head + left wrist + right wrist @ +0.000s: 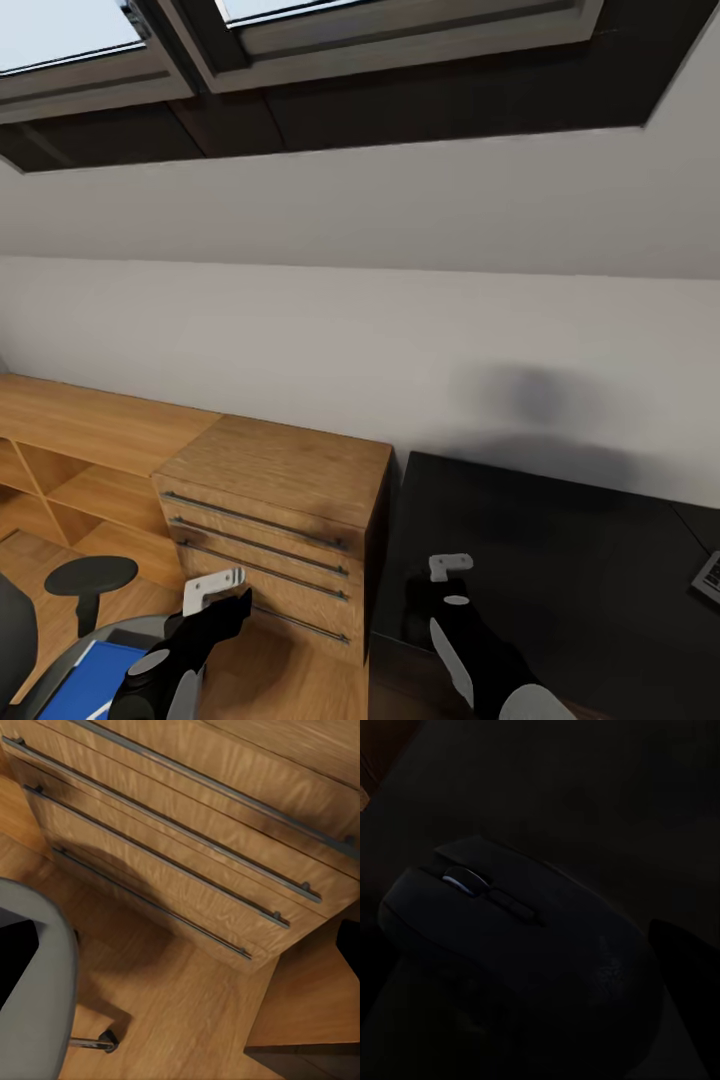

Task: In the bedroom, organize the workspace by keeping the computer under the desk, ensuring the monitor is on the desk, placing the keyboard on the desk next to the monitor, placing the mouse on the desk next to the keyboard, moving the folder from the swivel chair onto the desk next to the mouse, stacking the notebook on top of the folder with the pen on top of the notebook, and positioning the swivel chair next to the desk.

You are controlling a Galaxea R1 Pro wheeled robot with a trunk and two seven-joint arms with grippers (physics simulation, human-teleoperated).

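The right gripper (432, 590) hangs over the near left edge of the desk (560, 560), and the mouse (521, 945) sits very close under it; I cannot tell if the fingers grasp it. The left gripper (222, 592) hovers before the wooden drawer unit (290, 510); its state is unclear. The folder (85, 680) lies on the chair (34, 975), near left. The keyboard (708, 575) shows at the desk's right edge.

The drawer unit (285, 520) is light grained wood with slim brushed-metal bar handles. The floor (187, 1012) shows the same warm wood grain. The bench (560, 560) has a matt black top. The mouse (521, 952) looks like smooth matt black plastic. The folder (85, 680) is bright blue with white markings.
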